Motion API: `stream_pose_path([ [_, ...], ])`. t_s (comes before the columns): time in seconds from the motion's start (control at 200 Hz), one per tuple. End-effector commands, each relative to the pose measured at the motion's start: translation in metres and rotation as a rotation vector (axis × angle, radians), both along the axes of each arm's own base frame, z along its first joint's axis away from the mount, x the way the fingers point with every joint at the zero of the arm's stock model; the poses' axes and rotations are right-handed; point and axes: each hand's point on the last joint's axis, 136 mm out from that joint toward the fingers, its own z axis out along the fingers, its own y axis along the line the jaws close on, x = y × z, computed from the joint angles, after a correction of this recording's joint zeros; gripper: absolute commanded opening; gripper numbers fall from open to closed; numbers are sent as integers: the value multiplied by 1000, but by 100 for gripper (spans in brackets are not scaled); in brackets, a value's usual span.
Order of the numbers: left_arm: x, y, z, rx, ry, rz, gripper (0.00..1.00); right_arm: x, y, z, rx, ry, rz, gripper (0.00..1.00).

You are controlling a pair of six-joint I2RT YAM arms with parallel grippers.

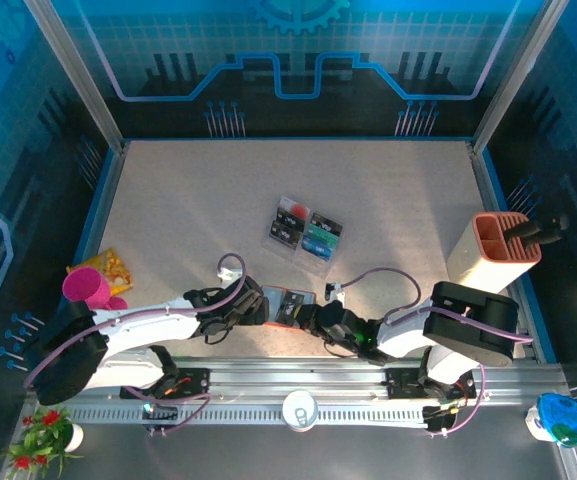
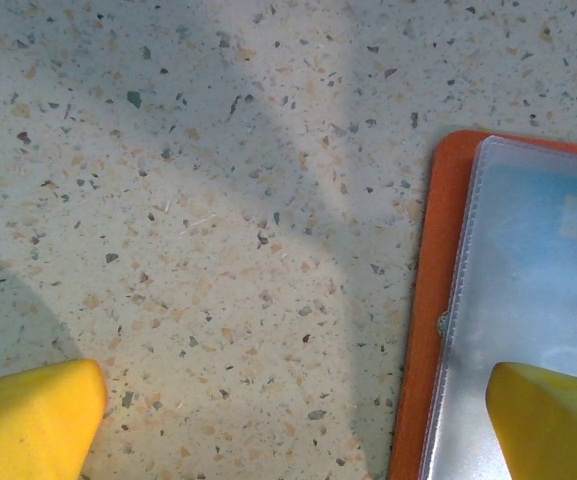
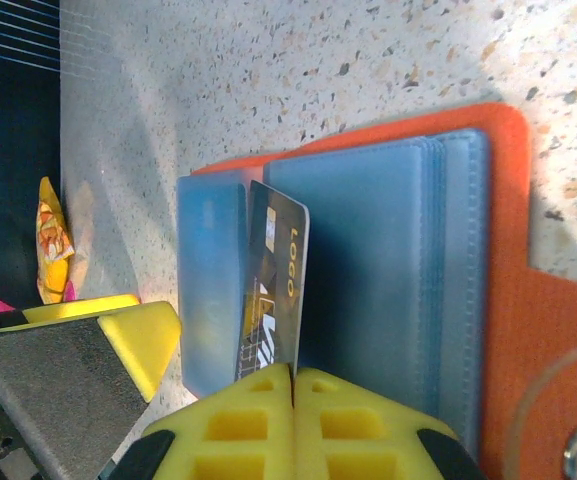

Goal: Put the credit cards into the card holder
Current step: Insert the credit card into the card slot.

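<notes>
The card holder (image 1: 286, 303) lies open on the table near the front edge, orange-red outside (image 3: 513, 290) with grey-blue pockets (image 3: 368, 270). My right gripper (image 3: 294, 385) is shut on a black credit card (image 3: 276, 290) with gold print, held on edge between the left pocket and the stack of pockets. My left gripper (image 2: 298, 420) stands open just left of the holder, one yellow fingertip (image 2: 548, 420) over the holder's clear pocket (image 2: 538, 260) and the other over bare table. Its fingers (image 3: 133, 335) also show beside the holder's left edge. More credit cards (image 1: 306, 235) lie in a clear tray.
The clear acrylic tray (image 1: 280, 228) sits mid-table behind the holder. A tall beige-and-orange box (image 1: 495, 250) stands at the right. A pink cup (image 1: 88, 288) and a yellow snack bag (image 1: 110, 265) are at the left edge. A paper cup (image 1: 299, 408) sits on the front rail.
</notes>
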Motion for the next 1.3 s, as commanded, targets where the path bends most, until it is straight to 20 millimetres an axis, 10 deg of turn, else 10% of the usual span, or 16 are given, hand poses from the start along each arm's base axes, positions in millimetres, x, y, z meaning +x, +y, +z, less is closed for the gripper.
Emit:
stream_pose_path([
  [0.0, -5, 3, -10, 8, 21, 4, 99, -4, -2, -13, -51, 29, 3, 0],
  [1.296, -6, 6, -8, 11, 15, 6, 99, -7, 6, -29, -75, 157, 65, 0],
])
